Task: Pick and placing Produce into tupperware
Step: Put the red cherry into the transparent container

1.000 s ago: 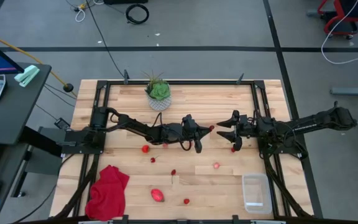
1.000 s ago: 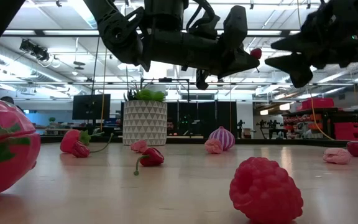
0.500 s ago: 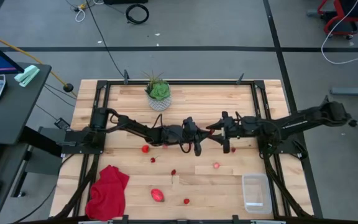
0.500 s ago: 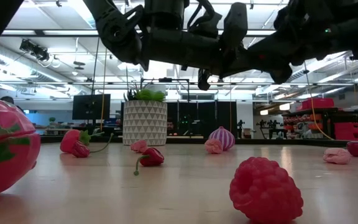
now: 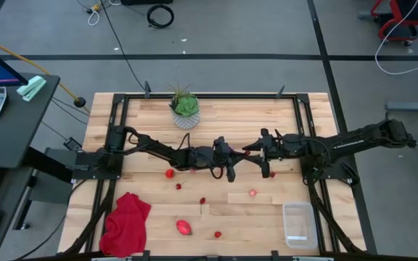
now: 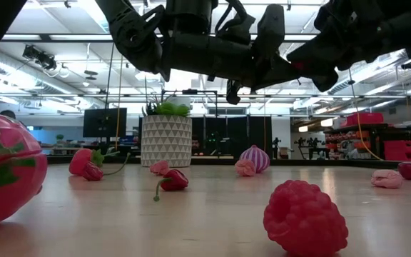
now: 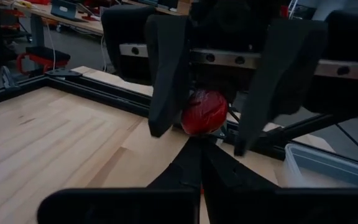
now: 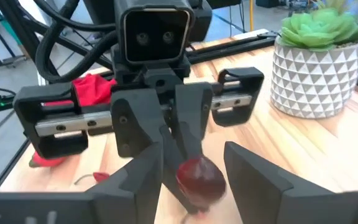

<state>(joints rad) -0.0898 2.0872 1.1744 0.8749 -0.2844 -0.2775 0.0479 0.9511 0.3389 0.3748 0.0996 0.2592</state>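
Observation:
Both grippers meet in mid-air over the table's middle. My left gripper (image 5: 242, 151) is shut on a small dark red berry (image 7: 204, 112). My right gripper (image 5: 252, 151) is open, and its fingers (image 7: 169, 74) stand on either side of that berry without touching it. The clear tupperware (image 5: 299, 223) sits by the near right corner. A red-pink oval piece (image 5: 184, 227) and several small red berries, one of them (image 5: 170, 173), lie on the wood. The purple ribbed ball (image 6: 254, 158) shows only in the low view. My left gripper pinches the red berry (image 8: 197, 177) between the free ends of its two fingers (image 8: 176, 134). The fingers lie level and come from the table's left. The berry is lifted clear, well above the table.
A green plant in a white patterned pot (image 5: 186, 109) stands toward the far edge. A red cloth (image 5: 127, 221) lies at the near left corner. A black frame (image 5: 303, 130) runs round the table. Bare wood lies between the scattered berries and the tupperware.
My right gripper has moved toward the table's left, up to my left gripper, so that its open fingers now flank the berry held there. My left gripper and the berry have kept still.

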